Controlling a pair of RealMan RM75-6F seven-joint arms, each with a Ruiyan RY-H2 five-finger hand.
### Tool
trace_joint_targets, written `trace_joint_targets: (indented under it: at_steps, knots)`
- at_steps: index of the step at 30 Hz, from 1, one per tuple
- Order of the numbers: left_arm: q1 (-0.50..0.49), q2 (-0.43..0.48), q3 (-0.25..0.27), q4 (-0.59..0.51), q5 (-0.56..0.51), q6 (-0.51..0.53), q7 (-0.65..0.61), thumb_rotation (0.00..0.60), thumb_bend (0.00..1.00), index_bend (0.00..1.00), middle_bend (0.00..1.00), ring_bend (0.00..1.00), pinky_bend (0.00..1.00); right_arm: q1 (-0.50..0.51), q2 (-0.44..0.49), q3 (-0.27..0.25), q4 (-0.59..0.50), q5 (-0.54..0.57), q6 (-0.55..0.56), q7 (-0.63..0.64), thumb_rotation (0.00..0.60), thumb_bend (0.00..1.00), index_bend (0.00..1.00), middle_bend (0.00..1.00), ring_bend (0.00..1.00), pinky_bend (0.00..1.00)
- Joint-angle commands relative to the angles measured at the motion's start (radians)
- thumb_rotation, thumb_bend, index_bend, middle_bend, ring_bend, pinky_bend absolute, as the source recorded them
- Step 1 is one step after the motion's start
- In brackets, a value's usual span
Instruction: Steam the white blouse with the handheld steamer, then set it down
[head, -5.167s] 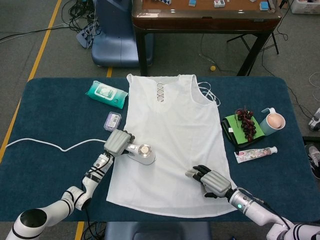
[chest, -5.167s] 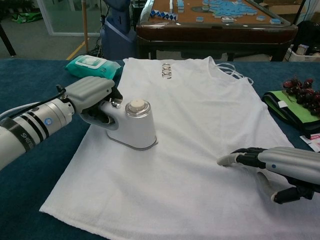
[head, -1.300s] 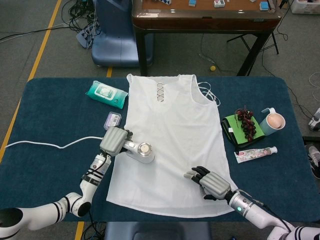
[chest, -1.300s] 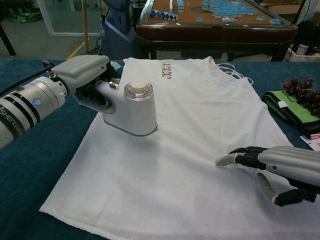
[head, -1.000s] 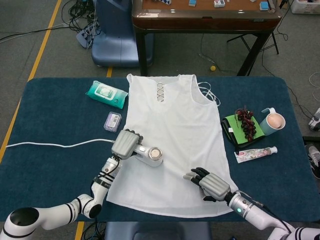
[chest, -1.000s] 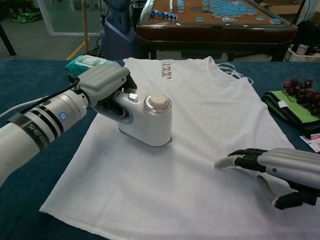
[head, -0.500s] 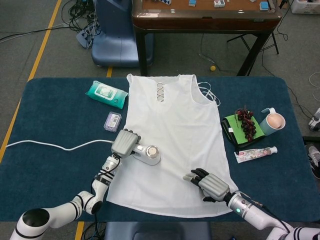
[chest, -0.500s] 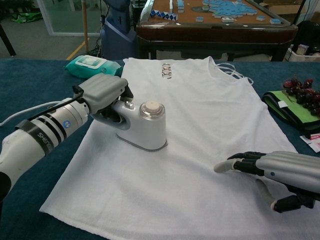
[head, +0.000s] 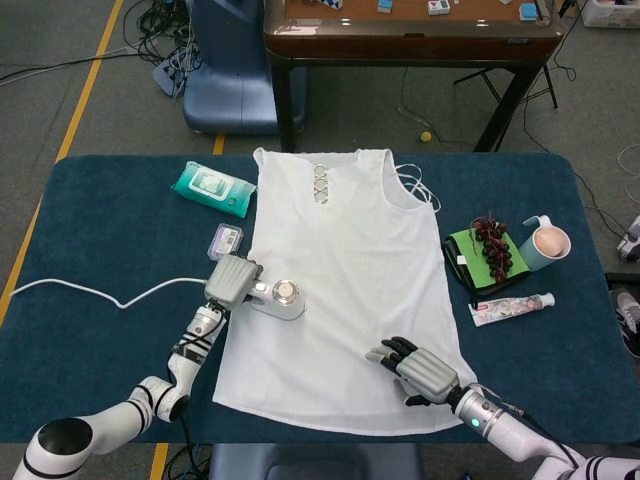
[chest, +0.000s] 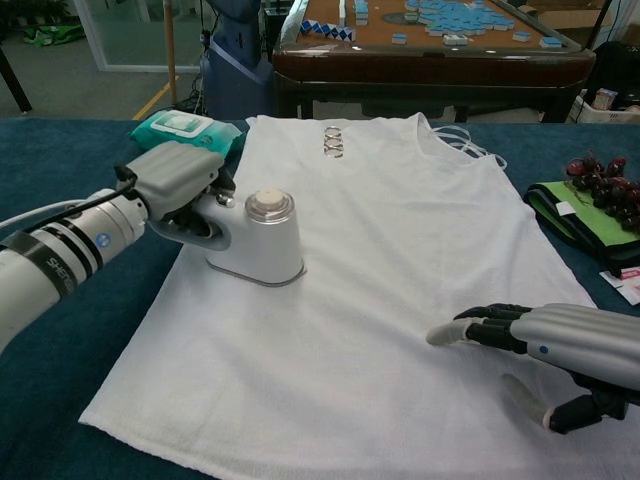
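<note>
The white blouse lies flat across the dark blue table, neckline at the far side. My left hand grips the handle of the grey handheld steamer, whose flat base sits on the blouse's left edge. A white cord trails from it to the left. My right hand holds nothing, its fingers spread and resting on the blouse near its lower right hem.
A green wipes pack and a small clear box lie left of the blouse. To the right are grapes on a green cloth, a cup and a tube. A wooden table stands behind.
The left hand slid the steamer right onto the blouse a second ago, then back left toward the blouse's edge. The right hand has drifted slightly toward the near hem.
</note>
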Motion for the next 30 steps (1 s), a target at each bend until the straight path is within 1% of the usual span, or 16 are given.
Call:
trace_joint_targets:
  at_steps: [1, 8, 20, 25, 30]
  knots:
    - [0.01, 0.011, 0.003, 0.008, 0.004, 0.009, -0.018, 0.6, 0.25, 0.85, 0.69, 0.58, 0.56, 0.0, 0.001, 0.0, -0.002, -0.001, 0.001, -0.003, 0.526, 0.74, 0.01, 0.12, 0.0, 0.01]
    - [0.038, 0.044, 0.023, 0.027, 0.027, 0.037, -0.05, 0.6, 0.25, 0.85, 0.69, 0.58, 0.56, 0.001, 0.005, 0.0, -0.009, -0.001, -0.002, -0.012, 0.528, 0.74, 0.01, 0.12, 0.0, 0.01]
    - [0.081, 0.099, 0.042, 0.016, 0.037, 0.054, -0.062, 0.6, 0.25, 0.85, 0.69, 0.58, 0.56, 0.0, 0.016, 0.003, -0.025, 0.001, 0.001, -0.027, 0.528, 0.74, 0.01, 0.12, 0.0, 0.01]
    - [0.108, 0.131, 0.042, -0.004, 0.032, 0.067, -0.074, 0.6, 0.25, 0.85, 0.69, 0.58, 0.56, -0.004, 0.025, 0.004, -0.036, 0.002, 0.007, -0.033, 0.528, 0.74, 0.01, 0.12, 0.0, 0.01]
    - [0.136, 0.176, 0.017, -0.053, 0.003, 0.083, -0.1, 0.6, 0.25, 0.85, 0.69, 0.58, 0.56, -0.006, 0.04, 0.007, -0.05, -0.005, 0.024, -0.04, 0.528, 0.74, 0.01, 0.12, 0.0, 0.01]
